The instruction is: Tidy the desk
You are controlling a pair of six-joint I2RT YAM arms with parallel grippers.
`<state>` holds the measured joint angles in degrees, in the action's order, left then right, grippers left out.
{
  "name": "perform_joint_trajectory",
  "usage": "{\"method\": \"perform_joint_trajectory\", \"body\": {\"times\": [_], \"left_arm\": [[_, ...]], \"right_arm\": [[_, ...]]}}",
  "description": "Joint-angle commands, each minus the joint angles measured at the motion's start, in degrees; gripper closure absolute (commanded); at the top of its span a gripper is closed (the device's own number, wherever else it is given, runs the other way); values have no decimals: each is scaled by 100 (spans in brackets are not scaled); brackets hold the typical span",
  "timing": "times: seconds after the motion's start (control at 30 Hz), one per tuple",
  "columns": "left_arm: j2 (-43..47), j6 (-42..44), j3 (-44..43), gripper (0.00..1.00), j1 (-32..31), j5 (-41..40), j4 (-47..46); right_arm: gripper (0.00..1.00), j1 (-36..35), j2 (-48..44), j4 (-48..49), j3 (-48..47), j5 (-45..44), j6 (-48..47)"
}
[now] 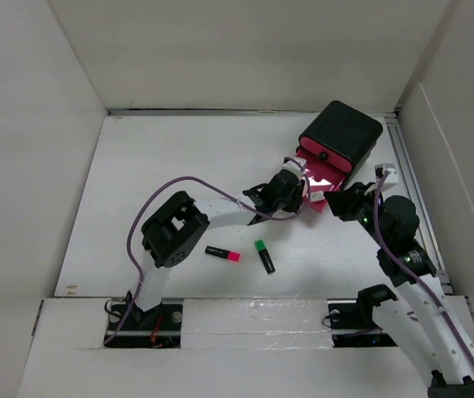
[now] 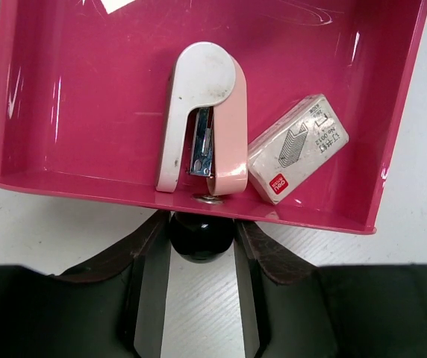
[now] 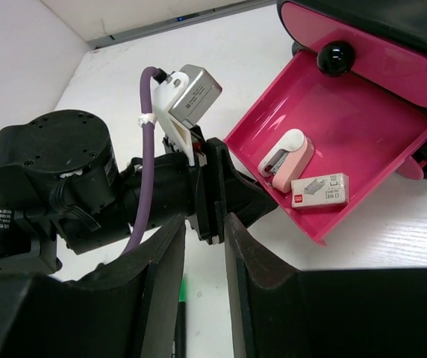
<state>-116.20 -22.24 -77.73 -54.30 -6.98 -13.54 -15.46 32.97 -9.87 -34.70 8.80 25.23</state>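
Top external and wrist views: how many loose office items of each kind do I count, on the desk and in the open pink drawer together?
Markers: 2
Stapler: 1
Box of staples: 1
Total: 4

Bright, even white light falls from overhead. The worktop (image 1: 137,191) looks washed pale, and the shadows on it are faint and soft-edged. The overhead view is sharp, though its walls (image 1: 38,124) lean slightly outward. White glare streaks the glossy pink drawer (image 2: 86,89). Close to each wrist lens, the left tool's fingers (image 2: 142,261) and the right tool's fingers (image 3: 161,291) look dark and slightly soft.
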Motion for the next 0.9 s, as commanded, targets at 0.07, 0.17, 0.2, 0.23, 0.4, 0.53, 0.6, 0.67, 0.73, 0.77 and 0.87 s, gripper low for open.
{"method": "perform_joint_trajectory", "body": {"times": [0.07,0.17,0.2,0.23,0.4,0.53,0.6,0.67,0.73,0.77,0.87], "left_arm": [[54,167,-374,82,-1,-49,-149],[124,176,-374,91,-1,-84,-219],[142,176,-374,91,-1,-84,-228],[150,176,-383,92,-1,-110,-237],[265,158,-392,98,-1,-137,-342],[282,194,-523,98,-1,-128,-342],[291,202,-611,99,-1,-145,-325],[326,202,-655,99,-1,-172,-360],[326,211,-673,100,-1,-189,-395],[335,211,-708,100,-1,-189,-404],[265,237,-839,100,-1,-189,-404]], "right_arm": [[66,-53,-63,117,-63,8,-62],[66,-53,-72,126,-63,-1,-36],[66,-53,-72,117,-63,8,-36],[66,-53,-72,125,-55,8,-45],[66,-53,-80,143,-72,-1,-19],[66,-53,-72,143,-107,-18,-1],[67,-53,-54,161,-133,-10,8],[67,-53,-37,152,-160,-10,17],[66,-53,-36,152,-204,-18,-1],[66,-53,-54,143,-213,-18,8],[66,-53,-36,161,-257,-53,17]]}}
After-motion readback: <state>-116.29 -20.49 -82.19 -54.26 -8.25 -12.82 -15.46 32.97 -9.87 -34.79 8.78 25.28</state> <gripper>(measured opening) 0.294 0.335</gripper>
